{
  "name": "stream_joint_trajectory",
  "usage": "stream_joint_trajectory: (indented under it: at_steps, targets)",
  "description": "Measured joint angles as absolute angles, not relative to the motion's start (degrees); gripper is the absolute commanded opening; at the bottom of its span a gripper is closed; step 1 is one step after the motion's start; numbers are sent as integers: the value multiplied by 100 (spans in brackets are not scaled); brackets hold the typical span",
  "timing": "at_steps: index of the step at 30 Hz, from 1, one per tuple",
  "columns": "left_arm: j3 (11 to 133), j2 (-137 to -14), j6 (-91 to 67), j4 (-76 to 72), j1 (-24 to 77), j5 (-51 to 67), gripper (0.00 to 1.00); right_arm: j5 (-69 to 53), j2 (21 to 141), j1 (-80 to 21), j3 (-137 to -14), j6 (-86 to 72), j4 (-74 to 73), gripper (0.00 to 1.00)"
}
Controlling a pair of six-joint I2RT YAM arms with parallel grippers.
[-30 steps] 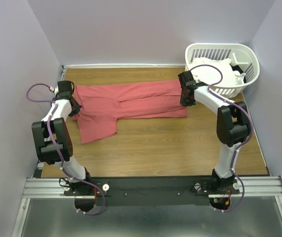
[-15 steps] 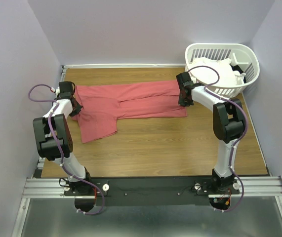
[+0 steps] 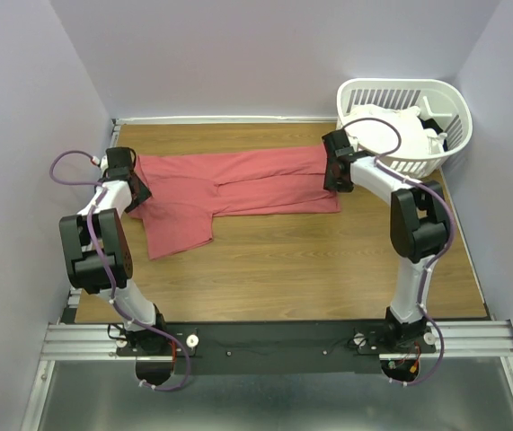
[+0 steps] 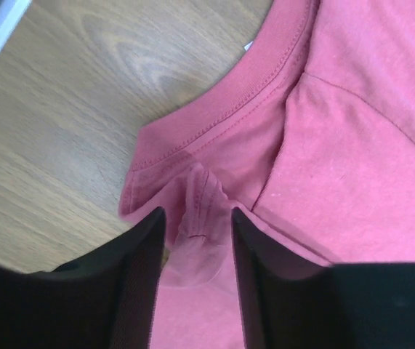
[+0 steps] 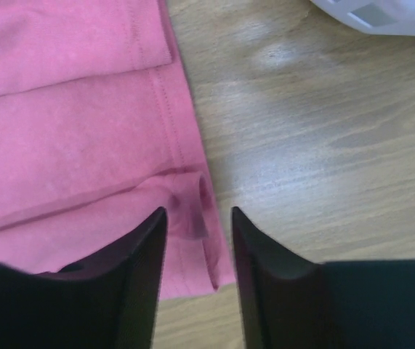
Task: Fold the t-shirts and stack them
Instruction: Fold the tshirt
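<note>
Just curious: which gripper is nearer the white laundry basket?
Right. The right gripper is at the hem end of the coral t-shirt, just beside the basket; the left gripper is at the far, collar end.

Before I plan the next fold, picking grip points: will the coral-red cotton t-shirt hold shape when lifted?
Probably not: the coral-red cotton t-shirt lies flat with soft creases, so it should droop. Likely light: thin fabric puckers between the left fingers. Pushed, it would probably bunch.
</note>
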State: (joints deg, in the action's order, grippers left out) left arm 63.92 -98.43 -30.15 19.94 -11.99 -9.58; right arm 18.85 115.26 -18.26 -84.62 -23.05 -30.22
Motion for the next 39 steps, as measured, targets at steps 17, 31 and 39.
stream_joint_trajectory:
  at_steps: [17, 31, 39]
  targets:
    - [4613, -7671, -2943, 2373, -395, -1063, 71, 974, 9074, -2285, -7161, -2285, -2882, 72]
    - [4309, -8261, -3365, 2550, 445, -1022, 53, 1094, 8374, -2276, -6473, -2217, -2919, 79]
    - [4313, -8423, -3470, 2427, 523, -1225, 14, 1166, 8364, -2276, -6344, -2152, -2917, 79]
